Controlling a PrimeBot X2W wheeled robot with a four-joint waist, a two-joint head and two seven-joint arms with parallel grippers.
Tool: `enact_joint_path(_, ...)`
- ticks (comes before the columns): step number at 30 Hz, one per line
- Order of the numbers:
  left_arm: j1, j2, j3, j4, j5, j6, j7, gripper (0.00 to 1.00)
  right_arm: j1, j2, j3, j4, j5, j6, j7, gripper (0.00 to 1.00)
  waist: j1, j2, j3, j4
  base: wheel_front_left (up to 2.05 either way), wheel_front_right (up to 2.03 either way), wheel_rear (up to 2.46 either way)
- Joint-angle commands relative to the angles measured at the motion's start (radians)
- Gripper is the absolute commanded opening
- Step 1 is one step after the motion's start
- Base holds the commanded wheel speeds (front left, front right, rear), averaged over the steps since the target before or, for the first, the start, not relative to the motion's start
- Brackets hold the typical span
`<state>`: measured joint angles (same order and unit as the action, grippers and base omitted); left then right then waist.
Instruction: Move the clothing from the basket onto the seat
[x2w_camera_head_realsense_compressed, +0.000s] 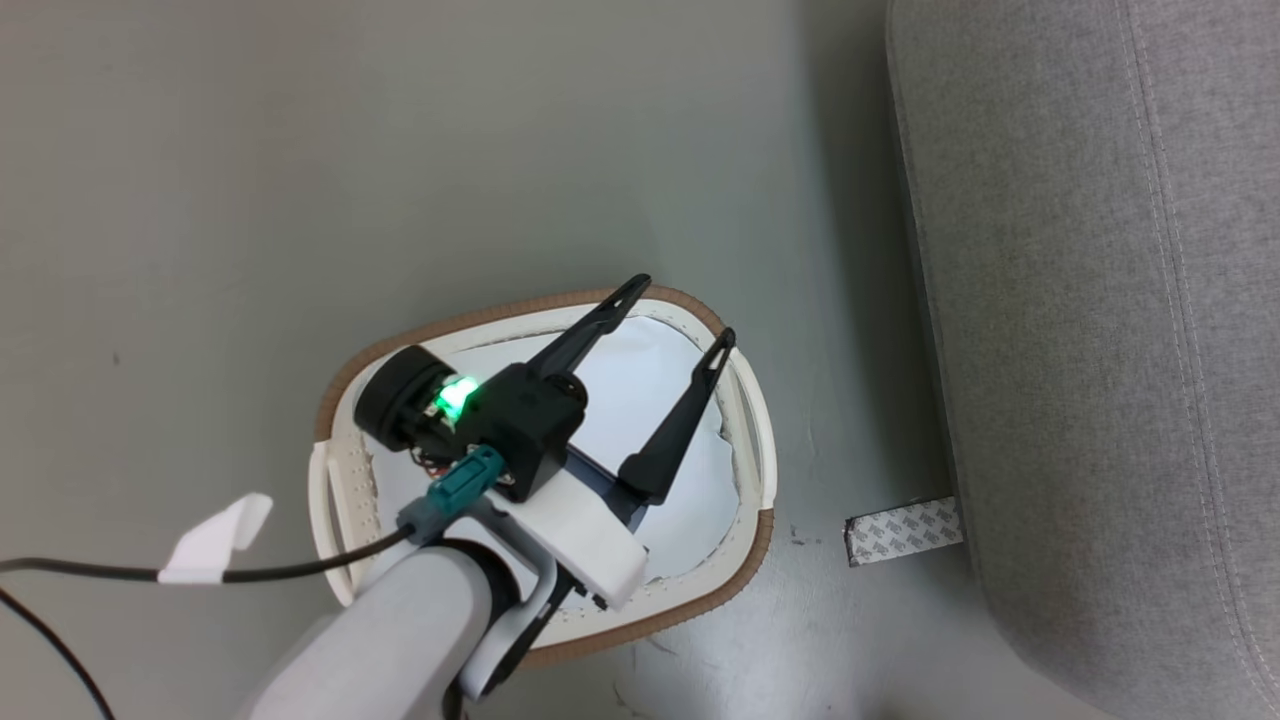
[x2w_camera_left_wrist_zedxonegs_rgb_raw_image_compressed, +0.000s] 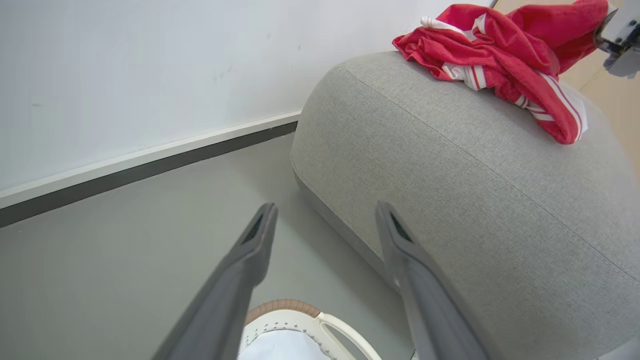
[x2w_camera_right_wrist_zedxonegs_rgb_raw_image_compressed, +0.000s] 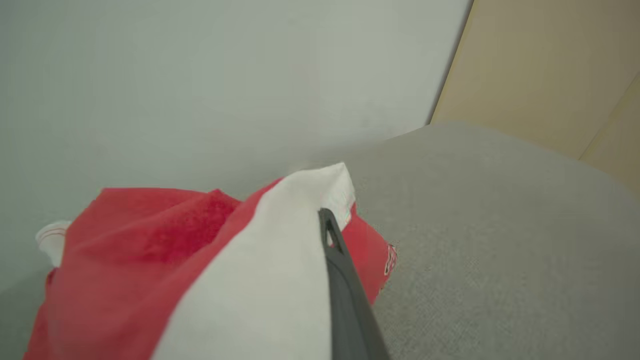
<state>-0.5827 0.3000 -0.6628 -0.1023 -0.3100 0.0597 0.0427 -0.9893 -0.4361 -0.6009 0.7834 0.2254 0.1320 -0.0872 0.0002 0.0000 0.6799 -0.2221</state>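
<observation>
Drop-off step: clothing (x2w_camera_left_wrist_zedxonegs_rgb_raw_image_compressed: 500, 55) sits on sofa (x2w_camera_left_wrist_zedxonegs_rgb_raw_image_compressed: 450, 200) at frame upper right, basket (x2w_camera_head_realsense_compressed: 740, 560) at centre holds just its liner (x2w_camera_head_realsense_compressed: 640, 370), left hand (x2w_camera_head_realsense_compressed: 683, 310) released above it, right hand (x2w_camera_right_wrist_zedxonegs_rgb_raw_image_compressed: 327, 235) half-buried in fabric, grip cannot tell; next, let go and retract.

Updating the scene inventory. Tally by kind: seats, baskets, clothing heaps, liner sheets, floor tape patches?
seat: 1
basket: 1
clothing heap: 1
liner sheet: 1
floor tape patch: 1
Total: 5
</observation>
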Motion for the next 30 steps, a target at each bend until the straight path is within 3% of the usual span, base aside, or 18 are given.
enact_joint_path(1, 0.015, 0.011, 0.004, -0.002, 0.006, 0.004, 0.0, 1.0, 0.029, 0.022, 0.008, 0.026, -0.014, -0.003, -0.022, 0.09, -0.0002, 0.0, -0.005, -0.005, 0.0, 0.0, 0.0)
enact_joint_path(2, 0.019, 0.013, 0.006, 0.0, 0.003, 0.009, -0.001, 1.0, 0.04, 0.035, 0.019, 0.044, -0.019, -0.003, -0.04, 0.32, -0.0002, 0.0, -0.011, -0.009, 0.0, 0.0, 0.0)
enact_joint_path(3, 0.023, 0.015, 0.009, 0.002, -0.001, 0.011, -0.002, 1.0, 0.048, 0.044, 0.034, 0.059, -0.024, -0.003, -0.054, 0.64, -0.0002, 0.0, -0.017, -0.013, 0.0, 0.0, 0.0)
enact_joint_path(4, 0.023, 0.015, 0.009, 0.002, -0.001, 0.011, -0.002, 1.0, 0.048, 0.044, 0.034, 0.059, -0.024, -0.003, -0.054, 0.64, -0.0002, 0.0, -0.017, -0.013, 0.0, 0.0, 0.0)
enact_joint_path(5, 0.032, 0.012, 0.015, 0.007, -0.011, 0.019, -0.011, 1.0, 0.069, 0.068, 0.066, 0.087, -0.031, -0.003, -0.079, 1.0, -0.0002, 0.0, -0.032, -0.024, 0.0, 0.0, 0.0)
enact_joint_path(14, 0.077, -0.002, 0.045, 0.051, -0.05, 0.04, -0.093, 1.0, 0.205, 0.126, 0.208, 0.047, 0.01, -0.003, -0.154, 1.0, -0.0002, 0.0, -0.15, -0.048, 0.0, 0.0, 0.0)
enact_joint_path(21, 0.175, -0.008, 0.09, 0.127, -0.086, 0.083, -0.193, 1.0, 0.422, 0.156, 0.276, -0.167, 0.014, -0.003, -0.169, 1.0, -0.0002, 0.0, -0.313, -0.026, 0.0, 0.0, 0.0)
enact_joint_path(30, 0.319, -0.043, 0.155, 0.262, -0.141, 0.12, -0.298, 1.0, 0.71, 0.228, 0.333, -0.454, -0.038, -0.003, -0.132, 1.0, -0.0002, 0.0, -0.529, 0.049, 0.0, 0.0, 0.0)
